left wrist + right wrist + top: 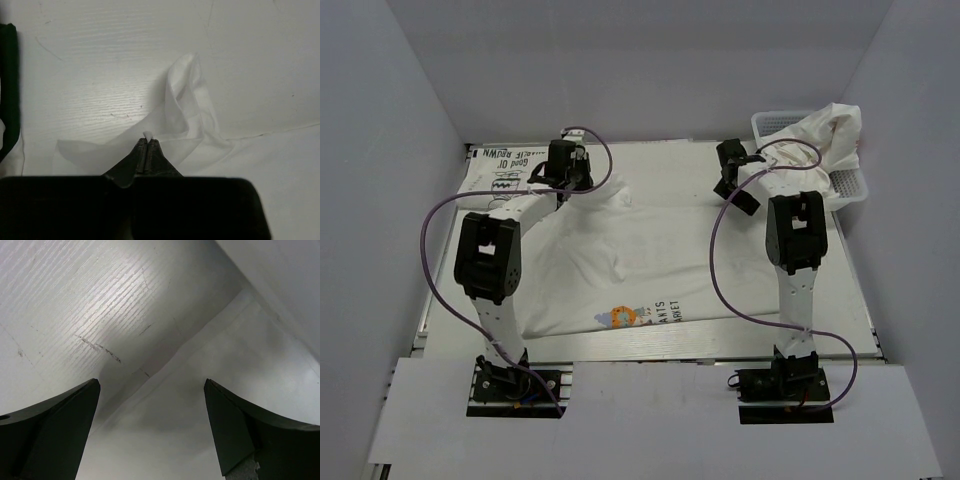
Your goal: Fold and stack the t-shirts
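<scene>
The landmark is the white plastic mesh basket point(848, 186) at the far right corner of the desk point(845, 300). A crumpled white cloth t-shirt point(825, 135) spills over its rim. To the left of the basket and nearer the arm bases, a large white t-shirt with a small colourful print point(650, 260) is spread over most of the desk. Far to the left of the basket, at the opposite far corner, lies a white t-shirt with black lettering point(505, 160).

The left tool point(146, 141), well to the left of the basket, is clamped narrow on a thin fold of the spread shirt, and the cloth rises in a soft peak beyond its tips. I cannot tell whether that fold is a sleeve or a shoulder. The right tool point(151, 385), just left of the basket on the side nearer the arm bases, stands wide and holds nothing. In its wrist view it hangs over an edge of cloth where the shirt meets bare desk.

The step in hand looks like the first fold of the spread shirt, with one corner gripped and the matching one not yet taken. The next move likely calls for the right tool to come down and pinch its edge, so both can carry the cloth over evenly.
</scene>
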Tool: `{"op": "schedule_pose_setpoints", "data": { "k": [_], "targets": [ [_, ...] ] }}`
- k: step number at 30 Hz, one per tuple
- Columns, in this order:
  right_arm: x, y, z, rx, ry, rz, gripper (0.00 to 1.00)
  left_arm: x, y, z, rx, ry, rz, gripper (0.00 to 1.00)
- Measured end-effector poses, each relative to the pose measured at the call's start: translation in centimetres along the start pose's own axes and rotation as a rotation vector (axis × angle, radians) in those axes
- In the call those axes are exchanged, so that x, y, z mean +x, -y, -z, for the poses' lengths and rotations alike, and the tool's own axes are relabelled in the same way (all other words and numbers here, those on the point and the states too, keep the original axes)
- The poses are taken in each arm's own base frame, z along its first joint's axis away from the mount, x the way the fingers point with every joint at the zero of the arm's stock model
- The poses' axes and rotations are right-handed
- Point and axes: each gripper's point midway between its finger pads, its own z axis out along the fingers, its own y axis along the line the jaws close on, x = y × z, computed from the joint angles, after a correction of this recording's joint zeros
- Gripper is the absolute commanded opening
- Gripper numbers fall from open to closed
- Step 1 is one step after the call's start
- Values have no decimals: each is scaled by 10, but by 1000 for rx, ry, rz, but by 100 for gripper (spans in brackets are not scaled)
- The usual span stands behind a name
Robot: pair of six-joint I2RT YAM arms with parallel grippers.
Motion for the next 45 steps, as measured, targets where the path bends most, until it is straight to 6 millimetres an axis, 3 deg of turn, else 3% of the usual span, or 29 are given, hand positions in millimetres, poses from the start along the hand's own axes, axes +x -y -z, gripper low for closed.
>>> {"op": "schedule_pose_setpoints", "data": {
  "k": [5,9,13,15,20,25,29,33,38,45],
  "targets": [
    [2,-3,-3,7,-2,-35,90,16,1,18,19,-28,1,0],
    [3,-5,-5,7,-5,-44,78,10,8,37,50,-7,1,0],
    [2,-3,-7,11,-2,-49,58,-6,14,49,72,41,-2,0],
    [0,-1,-9,16,3,-52,41,-10,16,52,79,54,-3,0],
    [-1,4,-10,15,13,-36,28,-9,17,53,86,52,-1,0],
    [1,9,-8,15,14,5,4,2,18,54,97,28,13,0],
    [5,16,-4,13,14,25,0,9,22,61,113,9,31,0],
    [14,28,3,13,4,64,0,11,27,82,133,12,57,0],
    [24,35,17,-9,13,118,0,25,32,127,148,27,143,0],
    [30,49,50,-49,65,144,0,67,30,191,150,5,263,0]
  ]
}}
